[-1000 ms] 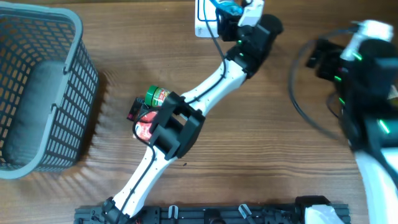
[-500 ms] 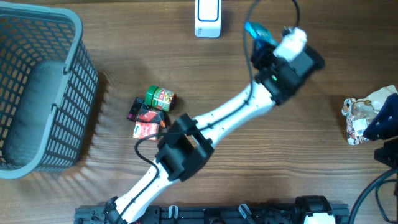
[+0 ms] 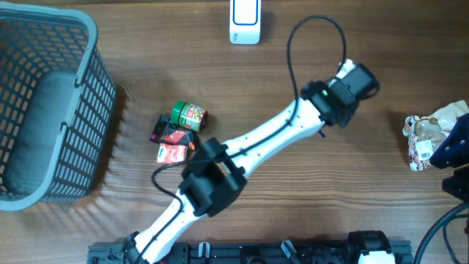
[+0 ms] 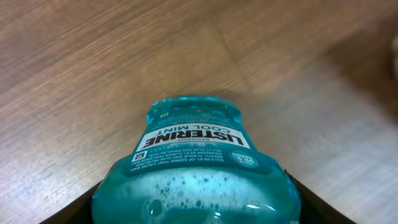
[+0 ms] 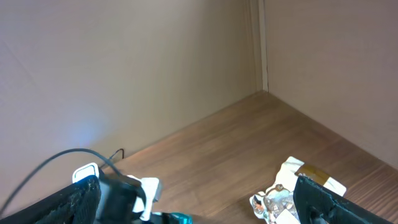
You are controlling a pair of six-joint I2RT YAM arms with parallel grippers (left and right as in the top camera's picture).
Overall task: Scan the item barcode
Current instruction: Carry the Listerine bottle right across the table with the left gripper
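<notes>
The item is a teal Listerine Cool Mint bottle (image 4: 193, 168), foamy inside, filling the lower half of the left wrist view. My left gripper (image 4: 196, 214) is shut on it, a dark finger on each side. From overhead the left gripper (image 3: 353, 82) sits right of the table's middle and hides the bottle. In the right wrist view only a teal sliver of the bottle (image 5: 177, 218) shows below the left wrist. The white barcode scanner (image 3: 245, 20) stands at the back edge, left of the left gripper. My right gripper (image 3: 451, 154) is open at the right edge, empty.
A grey mesh basket (image 3: 88, 44) fills the left side. A green-lidded can (image 3: 188, 114) and small packets (image 3: 174, 145) lie beside it. A crinkled snack packet (image 3: 421, 139) lies by the right gripper, also seen as the packet (image 5: 280, 193). A black cable (image 3: 293, 44) loops behind the left wrist.
My left arm has swung from the scanner to the right and back toward me, carrying the bottle, which its wrist now covers from above. The right arm drew back to the right edge.
</notes>
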